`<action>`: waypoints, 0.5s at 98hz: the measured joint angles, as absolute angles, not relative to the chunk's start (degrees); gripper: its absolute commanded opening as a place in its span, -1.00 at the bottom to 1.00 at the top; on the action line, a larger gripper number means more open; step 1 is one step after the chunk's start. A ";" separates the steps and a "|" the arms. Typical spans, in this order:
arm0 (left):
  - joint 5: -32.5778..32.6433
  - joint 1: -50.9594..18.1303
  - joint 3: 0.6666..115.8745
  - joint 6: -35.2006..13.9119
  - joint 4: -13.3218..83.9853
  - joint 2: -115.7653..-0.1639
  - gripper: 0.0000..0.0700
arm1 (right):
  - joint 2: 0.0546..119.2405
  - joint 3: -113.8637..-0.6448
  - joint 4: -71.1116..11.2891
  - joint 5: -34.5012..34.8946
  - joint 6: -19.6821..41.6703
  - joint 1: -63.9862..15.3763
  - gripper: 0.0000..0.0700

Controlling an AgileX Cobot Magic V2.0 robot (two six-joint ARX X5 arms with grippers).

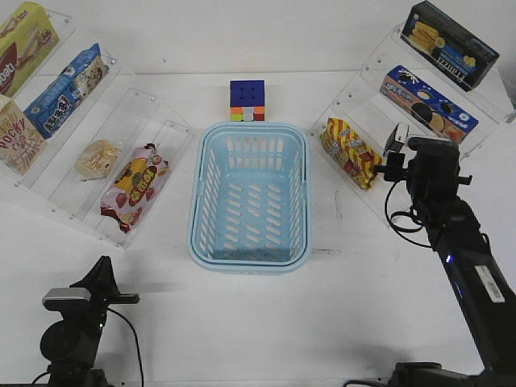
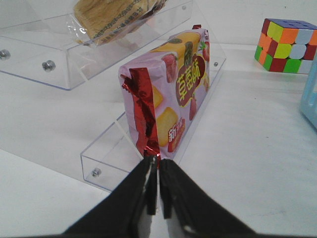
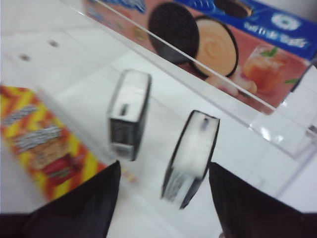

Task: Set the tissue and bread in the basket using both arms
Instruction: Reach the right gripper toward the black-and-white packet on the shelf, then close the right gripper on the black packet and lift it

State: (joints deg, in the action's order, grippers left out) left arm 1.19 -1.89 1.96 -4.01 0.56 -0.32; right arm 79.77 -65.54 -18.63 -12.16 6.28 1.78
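The light-blue basket (image 1: 250, 193) stands empty in the middle of the table. The bread (image 1: 97, 158) lies in the left clear rack, and its wrapped underside shows in the left wrist view (image 2: 114, 17). My left gripper (image 2: 158, 163) is shut and empty, its tips just short of the crimped end of a red-and-yellow snack bag (image 2: 168, 94). Two black-and-white tissue packets stand on the right rack. My right gripper (image 3: 164, 164) is open, with the nearer tissue (image 3: 192, 157) between its fingers and the other one (image 3: 129, 114) farther off. In the front view that gripper (image 1: 385, 169) is at the rack.
A Rubik's cube (image 1: 247, 101) sits behind the basket. A long red-yellow patterned snack pack (image 1: 351, 151) lies on the right rack's lowest step, with biscuit boxes (image 1: 427, 103) above. Snack boxes (image 1: 66, 89) fill the upper steps of the left rack. The left arm (image 1: 81, 314) is low at the front left.
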 measured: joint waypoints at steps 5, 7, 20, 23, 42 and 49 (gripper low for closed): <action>1.19 -1.89 1.96 -4.01 0.56 -0.32 -1.00 | 81.87 -66.54 -18.65 -12.05 6.22 2.44 0.16; 1.19 -1.89 1.96 -4.01 0.56 -0.32 -1.00 | 82.63 -66.81 -18.63 -11.99 6.22 2.70 0.16; 1.19 -1.89 1.96 -4.01 0.56 -0.32 -1.00 | 85.30 -66.98 -18.02 -11.62 6.22 3.84 -0.03; 1.19 -1.89 1.96 -4.01 0.56 -0.32 -1.00 | 85.93 -66.96 -17.56 -10.52 6.22 4.23 -0.95; 1.19 -1.89 1.96 -4.01 0.56 -0.32 -1.00 | 85.93 -67.37 -16.88 -10.07 6.20 4.91 -1.00; 1.17 -1.89 1.96 -4.01 0.58 -0.32 -1.00 | 85.65 -68.12 -18.98 -9.98 6.20 4.95 -1.00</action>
